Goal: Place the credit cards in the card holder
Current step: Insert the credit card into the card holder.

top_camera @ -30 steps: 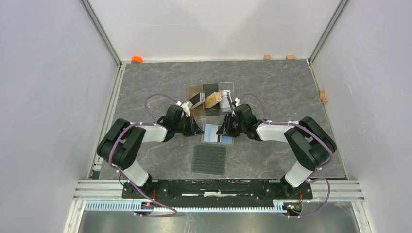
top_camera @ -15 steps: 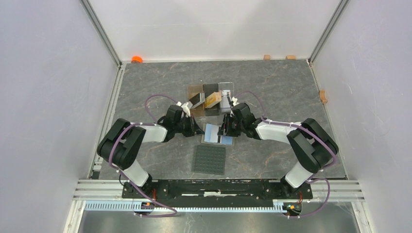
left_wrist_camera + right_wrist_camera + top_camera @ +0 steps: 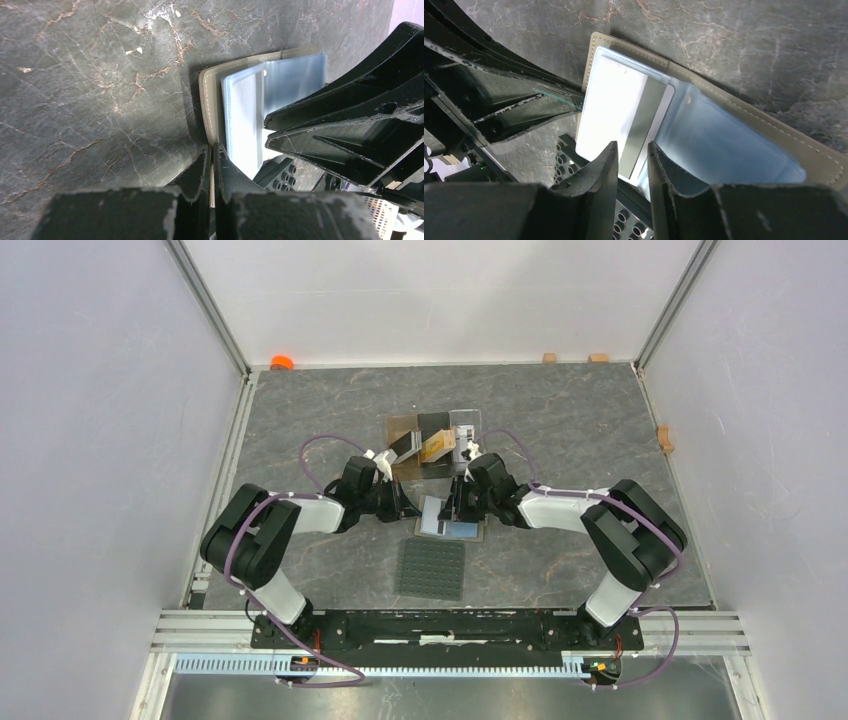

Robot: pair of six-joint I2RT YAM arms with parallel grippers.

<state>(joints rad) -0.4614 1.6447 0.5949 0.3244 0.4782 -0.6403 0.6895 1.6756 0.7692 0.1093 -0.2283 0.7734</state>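
Left gripper [image 3: 212, 151] tight on card holder [image 3: 209, 97]; white-silver card [image 3: 616, 110] atop it

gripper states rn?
Left gripper: shut on the card holder edge.
Right gripper: slightly open over the white card.

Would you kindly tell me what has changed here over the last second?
The right end effector slid left and slightly forward, further over the card holder. The left end effector stayed pinched on the holder's edge. The holder itself, the studded mat and the clear stand kept their places.
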